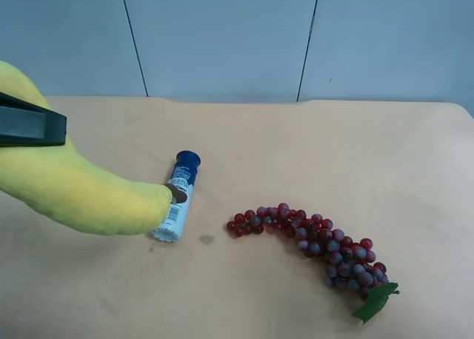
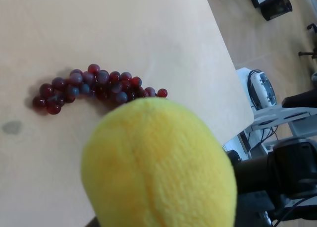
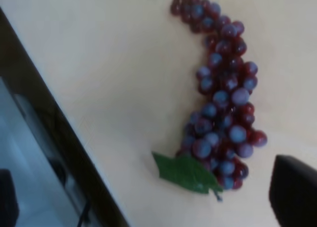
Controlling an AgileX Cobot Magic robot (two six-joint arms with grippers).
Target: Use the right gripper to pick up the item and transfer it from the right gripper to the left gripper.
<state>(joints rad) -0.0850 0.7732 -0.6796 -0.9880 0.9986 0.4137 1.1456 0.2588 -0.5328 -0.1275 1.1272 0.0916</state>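
The yellow plush banana [image 1: 74, 187] hangs above the table at the exterior high view's left, its dark stem tip pointing at the bottle. A black finger of the left gripper [image 1: 29, 124] lies across its upper part and holds it. In the left wrist view the banana [image 2: 158, 167] fills the foreground and hides the fingers. The right gripper [image 3: 151, 195] is out of the exterior view. In the right wrist view its two dark fingertips [image 3: 294, 190] stand far apart with nothing between them, above the grapes.
A white bottle with a blue cap [image 1: 178, 195] lies on the tan table [image 1: 333, 146] under the banana's tip. A red-purple grape bunch [image 1: 311, 243] with a green leaf lies to its right; it also shows in both wrist views [image 3: 223, 103] [image 2: 94, 85]. The table's edge [image 2: 233, 78] is near the grapes.
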